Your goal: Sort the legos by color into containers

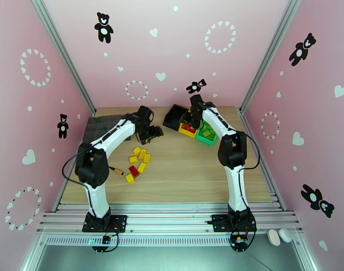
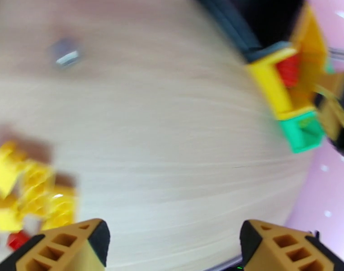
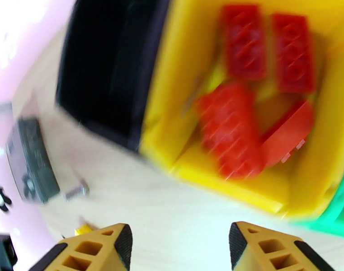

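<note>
The loose bricks (image 1: 139,161), mostly yellow with one red, lie on the table just nearward of the left gripper (image 1: 152,134), which is spread and empty. The right gripper (image 3: 181,244), likewise spread and empty, hangs over the bins (image 1: 186,130), so the left arm is closer.

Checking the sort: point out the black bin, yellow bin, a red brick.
black bin (image 3: 144,64): right wrist view, inner wall
yellow bin (image 3: 176,64): right wrist view, left wall
red brick (image 3: 228,132): right wrist view, studded top
</note>
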Tool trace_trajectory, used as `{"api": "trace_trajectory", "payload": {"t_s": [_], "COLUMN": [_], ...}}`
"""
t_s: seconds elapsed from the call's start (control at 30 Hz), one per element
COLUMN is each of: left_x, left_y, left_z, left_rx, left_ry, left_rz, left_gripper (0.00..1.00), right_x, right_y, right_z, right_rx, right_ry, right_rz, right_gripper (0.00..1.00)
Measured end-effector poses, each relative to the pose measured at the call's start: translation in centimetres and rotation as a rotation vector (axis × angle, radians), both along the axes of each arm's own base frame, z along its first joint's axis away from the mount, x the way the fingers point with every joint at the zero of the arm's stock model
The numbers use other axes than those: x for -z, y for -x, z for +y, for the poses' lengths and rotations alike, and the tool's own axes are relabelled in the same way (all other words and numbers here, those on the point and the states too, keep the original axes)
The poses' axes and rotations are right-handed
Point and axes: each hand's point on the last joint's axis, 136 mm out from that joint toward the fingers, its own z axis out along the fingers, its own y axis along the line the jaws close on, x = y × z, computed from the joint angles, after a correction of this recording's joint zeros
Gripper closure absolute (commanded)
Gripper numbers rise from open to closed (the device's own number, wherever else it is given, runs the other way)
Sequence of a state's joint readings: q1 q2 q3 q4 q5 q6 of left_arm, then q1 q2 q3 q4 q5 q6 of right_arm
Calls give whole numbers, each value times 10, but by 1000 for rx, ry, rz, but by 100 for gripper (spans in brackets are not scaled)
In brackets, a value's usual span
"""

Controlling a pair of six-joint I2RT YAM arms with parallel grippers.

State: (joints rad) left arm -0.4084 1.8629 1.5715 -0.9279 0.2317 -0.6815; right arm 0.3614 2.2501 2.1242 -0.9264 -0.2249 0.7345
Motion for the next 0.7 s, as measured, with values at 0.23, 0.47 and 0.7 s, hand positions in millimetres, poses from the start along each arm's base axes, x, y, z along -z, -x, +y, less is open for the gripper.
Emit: {"api": "trace_trajectory", "payload": {"t_s": [0.23, 0.47, 0.7], "left_x": [34, 42, 54], "left_y": [53, 84, 121], "left_z": [48, 73, 91], "left_rx": [-54, -73, -90], "left_ry": [-159, -241, -265], "left_rz": [94, 119, 160], "left_gripper": [25, 28, 27], "right_x": [7, 43, 54], "right_y": [60, 116, 140], "right_z": [55, 84, 90], "right_rx": [-212, -353, -393], "right_ry": [113, 207, 242], "right_rz": [7, 84, 109], "right_gripper": [45, 47, 47]}}
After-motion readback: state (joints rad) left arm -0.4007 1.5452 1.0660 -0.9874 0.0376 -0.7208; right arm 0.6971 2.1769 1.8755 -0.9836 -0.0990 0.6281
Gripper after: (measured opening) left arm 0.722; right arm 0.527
